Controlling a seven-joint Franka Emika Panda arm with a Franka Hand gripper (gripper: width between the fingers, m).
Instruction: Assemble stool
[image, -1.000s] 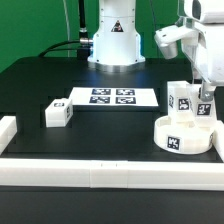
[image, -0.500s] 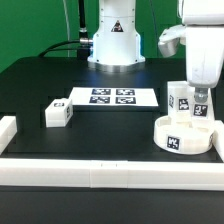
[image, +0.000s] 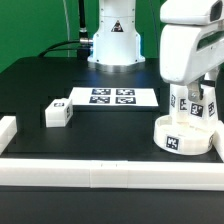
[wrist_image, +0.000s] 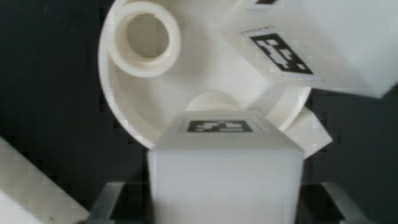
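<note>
White border rail (image: 8, 128) sits at the table's left edge, with a front rail (image: 110, 172) along the front edge. Loose leg (image: 57, 113) lies on the black table (image: 30, 85) toward the left edge, apart from everything. Marker board (image: 112, 97) is mid-table toward the back and carries four black square tags. Seat (image: 185, 138) is near the front right corner, with a black-and-white tag on its front wall. Two legs stand on it: left leg (image: 180, 98) and right leg (image: 207, 110), both tagged. Gripper (image: 203, 100) is directly over the seat. In the wrist view, dark fingers (wrist_image: 116, 197) flank the right leg (wrist_image: 222, 165). They are clamped on it.
</note>
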